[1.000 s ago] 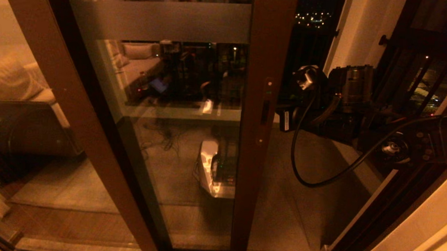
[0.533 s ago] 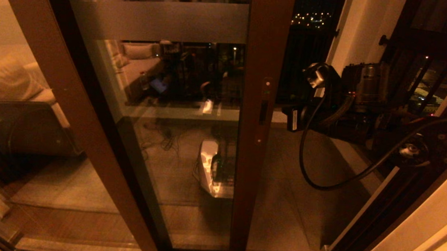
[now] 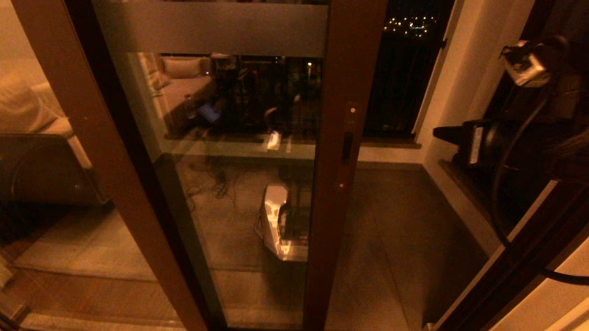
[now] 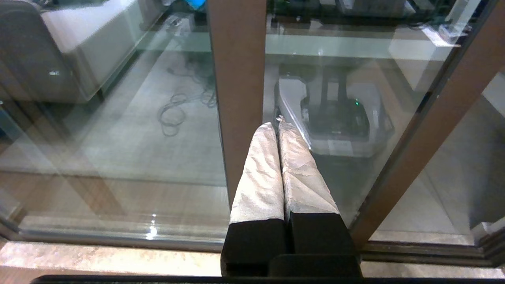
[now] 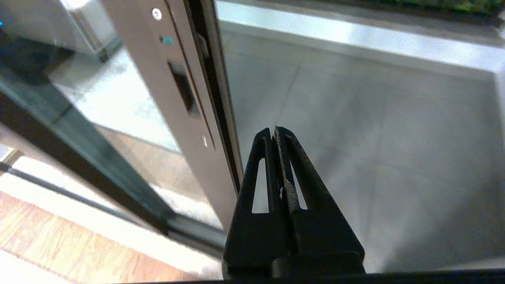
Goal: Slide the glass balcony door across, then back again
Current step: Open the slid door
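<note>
The glass balcony door [image 3: 236, 149] has a dark brown frame and a frosted band [image 3: 216, 28] near its top. It stands partly slid to the left, with its stile [image 3: 344, 138] and slim handle recess [image 3: 348, 148] at the centre. My right gripper [image 3: 437, 133] is shut and empty, well to the right of the stile and not touching it. In the right wrist view the right gripper [image 5: 273, 130] hangs over the balcony floor beside the stile [image 5: 185, 98]. My left gripper [image 4: 277, 124] is shut, its pale-wrapped fingers [image 4: 258, 173] close to the glass by a brown frame post [image 4: 236, 79].
A second brown frame [image 3: 95, 129] slants at the left, with a sofa [image 3: 26, 126] behind the glass. Right of the stile lies the open gap onto the balcony floor [image 3: 400, 223]. The outer door frame [image 3: 516, 261] and wall [image 3: 479, 54] bound the right side.
My right arm has pulled back to the right and risen, away from the door stile. The door edged slightly left early on and now stands still.
</note>
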Tool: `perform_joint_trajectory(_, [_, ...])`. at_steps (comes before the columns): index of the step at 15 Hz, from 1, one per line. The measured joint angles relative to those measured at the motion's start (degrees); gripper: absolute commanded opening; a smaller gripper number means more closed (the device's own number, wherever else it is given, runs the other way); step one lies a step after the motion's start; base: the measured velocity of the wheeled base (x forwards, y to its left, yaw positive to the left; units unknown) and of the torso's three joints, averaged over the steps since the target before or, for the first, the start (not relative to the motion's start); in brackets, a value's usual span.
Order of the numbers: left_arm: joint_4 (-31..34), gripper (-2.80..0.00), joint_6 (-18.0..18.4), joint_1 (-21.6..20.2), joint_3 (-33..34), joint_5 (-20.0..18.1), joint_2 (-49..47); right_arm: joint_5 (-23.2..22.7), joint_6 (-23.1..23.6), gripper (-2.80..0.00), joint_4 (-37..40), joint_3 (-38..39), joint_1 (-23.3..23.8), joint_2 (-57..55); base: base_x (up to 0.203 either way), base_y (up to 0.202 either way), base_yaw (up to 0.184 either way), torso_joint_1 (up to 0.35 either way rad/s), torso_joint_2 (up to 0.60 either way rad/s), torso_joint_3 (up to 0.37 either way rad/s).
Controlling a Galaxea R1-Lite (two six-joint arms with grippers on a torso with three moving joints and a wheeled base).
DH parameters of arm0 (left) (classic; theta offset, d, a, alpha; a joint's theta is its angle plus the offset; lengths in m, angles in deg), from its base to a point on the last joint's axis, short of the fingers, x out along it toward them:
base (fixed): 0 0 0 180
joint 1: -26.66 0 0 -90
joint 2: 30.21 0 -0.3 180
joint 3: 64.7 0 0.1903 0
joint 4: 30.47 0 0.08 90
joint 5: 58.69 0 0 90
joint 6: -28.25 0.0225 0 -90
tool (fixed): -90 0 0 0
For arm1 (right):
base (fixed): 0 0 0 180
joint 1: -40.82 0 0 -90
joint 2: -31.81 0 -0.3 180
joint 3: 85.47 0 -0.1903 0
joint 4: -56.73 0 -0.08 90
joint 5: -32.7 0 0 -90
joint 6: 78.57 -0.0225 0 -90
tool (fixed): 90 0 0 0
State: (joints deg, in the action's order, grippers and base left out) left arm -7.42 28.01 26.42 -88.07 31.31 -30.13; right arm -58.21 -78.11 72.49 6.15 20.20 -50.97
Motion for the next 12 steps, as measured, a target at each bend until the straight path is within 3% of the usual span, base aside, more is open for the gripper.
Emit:
perform_joint_trajectory(3, [0.0,-2.8,0.0,0.0,0.0,0.0,0.0,0.1,0.0,-2.8,16.5,-3.6,0.6,12.3,0.0,0.0,0.0,0.0,0.0,0.0])
perform_joint_trajectory(8, [0.0,-2.8,0.0,0.0,0.0,0.0,0.0,6.7,2.1,-2.8,46.6,-13.1,1.3,30.7,0.0,0.0,0.0,0.0,0.0,0.0])
perform_joint_trajectory(10, [0.0,-2.8,0.0,0.0,0.0,0.0,0.0,9.8,4.9,-2.8,54.7,-15.7,4.0,36.2,0.0,0.0,0.0,0.0,0.0,0.0])
perform_joint_trajectory(12, [0.0,-2.8,0.0,0.0,0.0,0.0,0.0,10.1,7.5,-2.8,56.8,-17.0,9.9,40.2,0.0,0.0,0.0,0.0,0.0,0.0])
